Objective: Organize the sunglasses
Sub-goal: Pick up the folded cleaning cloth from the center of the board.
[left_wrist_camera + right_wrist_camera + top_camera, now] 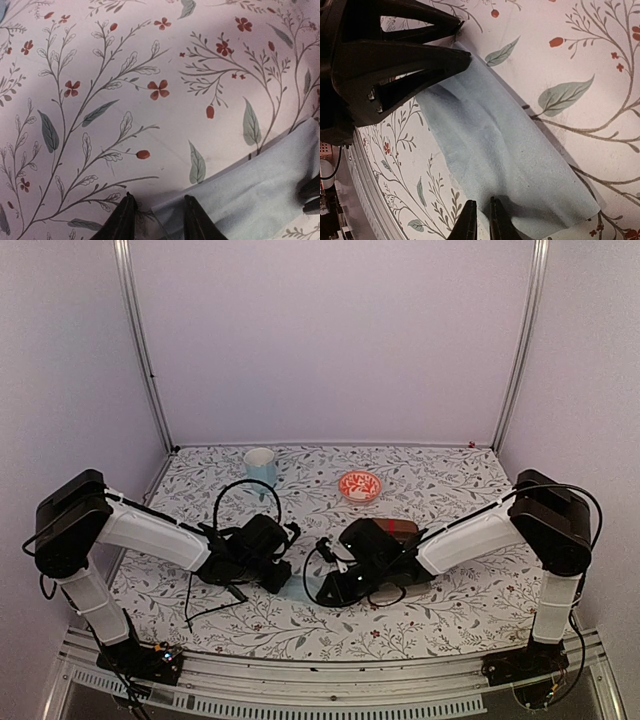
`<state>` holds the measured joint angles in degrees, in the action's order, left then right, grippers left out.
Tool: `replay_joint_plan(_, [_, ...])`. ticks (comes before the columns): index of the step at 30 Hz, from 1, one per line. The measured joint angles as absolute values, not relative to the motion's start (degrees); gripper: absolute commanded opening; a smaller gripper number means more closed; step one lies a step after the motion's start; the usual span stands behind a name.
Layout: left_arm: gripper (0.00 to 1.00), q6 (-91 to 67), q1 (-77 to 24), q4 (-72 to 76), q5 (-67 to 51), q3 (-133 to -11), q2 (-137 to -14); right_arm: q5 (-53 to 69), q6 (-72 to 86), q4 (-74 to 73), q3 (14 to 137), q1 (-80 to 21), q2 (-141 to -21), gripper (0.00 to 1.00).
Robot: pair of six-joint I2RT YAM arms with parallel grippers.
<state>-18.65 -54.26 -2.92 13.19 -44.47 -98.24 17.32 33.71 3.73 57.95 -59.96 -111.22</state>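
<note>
**Cloth step in hand, sunglasses not yet sorted**

Sunglasses are hard to make out. The black pair (pixel 215 612) seems to lie just near-side of the left gripper (pixel 159 220), only thin arms showing; the pink pair is unseen. Left gripper is part open, straddling a cloth (pixel 250 195) corner. Right gripper (pixel 481 222) is nearly closed, apparently pinching the opposite edge. Likely step: laying out the cloth. Next, the left needs to close on its corner.

Floral-print table (pixel 450 615), near centre: pale blue rectangular fabric cloth (pixel 505 150) lies flat on it, between the two arms. Left end effector (pixel 157 220) stands at the cloth's left corner. Right end effector (pixel 481 220) is at its right edge, tips over the fabric.

Behind, left of centre: white-and-blue cup (pixel 260 464), upright. Red round bowl (pixel 359 486) is right of the cup, apart from it. Brown oblong case (pixel 403 529) lies nearer than the bowl and to its right, partly hidden behind the right arm.
</note>
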Motion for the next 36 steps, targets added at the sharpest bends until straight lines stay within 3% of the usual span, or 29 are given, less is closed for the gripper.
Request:
replay_joint_plan(14, [0.34,-18.68,-54.26,-2.55,13.23,-44.18,-98.15,17.43,34.94,4.29,52.42,-59.99,-106.83,0.13])
replay_joint_plan(22, [0.36,-18.61,-54.26,-4.36,13.21,-44.18,-97.08,17.21,35.11,3.75,54.74,-59.99,-106.69,0.18])
replay_joint_plan(25, [0.36,-18.46,-54.26,-7.33,13.13,-44.07,-95.5,15.49,35.07,2.63,55.13,-59.99,-105.86,0.25])
replay_joint_plan(36, [0.39,-17.1,-52.21,-8.88,6.7,-44.07,-91.37,6.98,35.14,-6.28,59.09,-59.99,-104.81,0.27])
